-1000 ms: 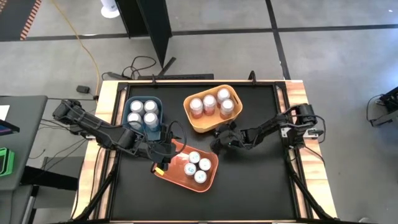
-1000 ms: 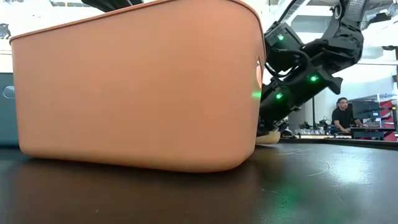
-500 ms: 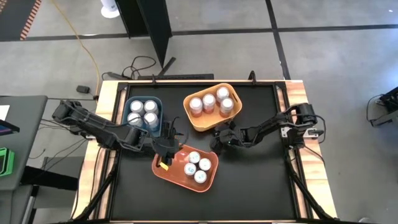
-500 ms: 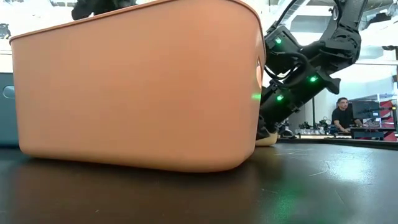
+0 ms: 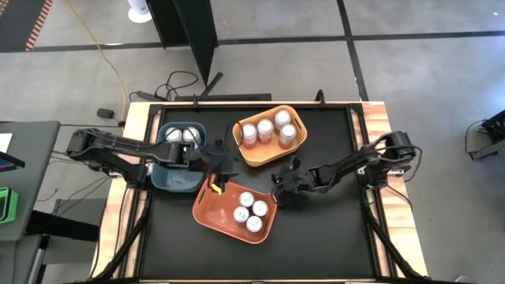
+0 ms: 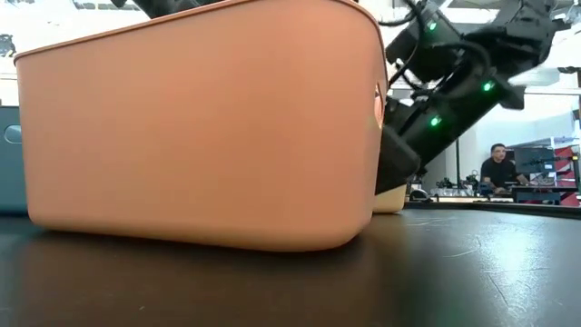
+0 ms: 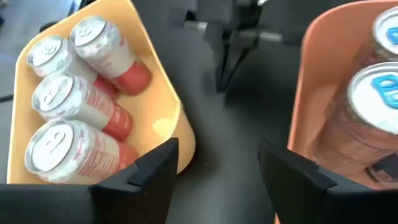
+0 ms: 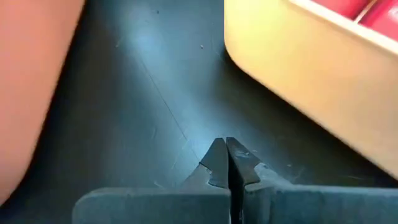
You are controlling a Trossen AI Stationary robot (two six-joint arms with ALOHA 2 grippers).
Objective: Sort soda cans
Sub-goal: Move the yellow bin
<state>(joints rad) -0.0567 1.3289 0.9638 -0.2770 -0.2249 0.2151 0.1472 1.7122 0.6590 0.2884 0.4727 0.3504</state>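
Three bins stand on the black table. The yellow bin (image 5: pixel 268 134) holds several red-and-white soda cans (image 7: pixel 68 106). In the orange bin (image 5: pixel 235 211) stand several blue-tabbed cans (image 5: pixel 248 211). The blue bin (image 5: pixel 175 162) shows two can tops (image 5: pixel 181 136); my left arm covers the rest. My left gripper (image 7: pixel 214 168) is open over bare table between the yellow and orange bins (image 5: pixel 221 170), with nothing between its fingers. My right gripper (image 8: pixel 225 160) is shut and empty, low over the table at the orange bin's right (image 5: pixel 280 191).
Only a narrow strip of bare table (image 7: pixel 230 124) separates the yellow bin from the orange bin (image 7: pixel 317 93), and my two grippers face each other along it. The orange bin (image 6: pixel 200 127) fills the low view. A person (image 6: pixel 497 168) sits in the room behind.
My left gripper has swung from the orange bin's left side toward the table's far edge and right, into the gap between the yellow and orange bins. My right gripper has shifted slightly toward the near edge, its wrist rolling, and stays shut.
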